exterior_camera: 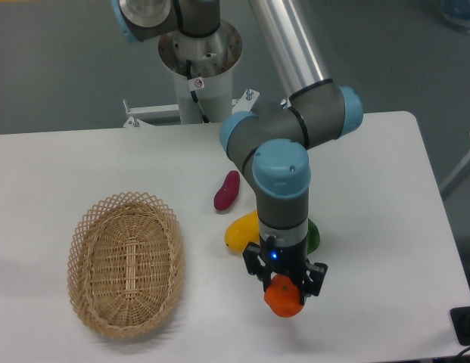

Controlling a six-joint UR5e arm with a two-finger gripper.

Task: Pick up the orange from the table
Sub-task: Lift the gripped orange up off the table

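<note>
The orange is a small round bright-orange fruit near the front of the white table. My gripper points down at a slant over it, with its black fingers on either side of the fruit and closed against it. I cannot tell whether the orange rests on the table or hangs above it. The arm's wrist hides the orange's top.
A yellow elongated fruit and a green vegetable lie just behind the gripper, partly hidden by the arm. A purple-red vegetable lies further back. A woven wicker basket sits at the left. The table's front edge is close below the orange.
</note>
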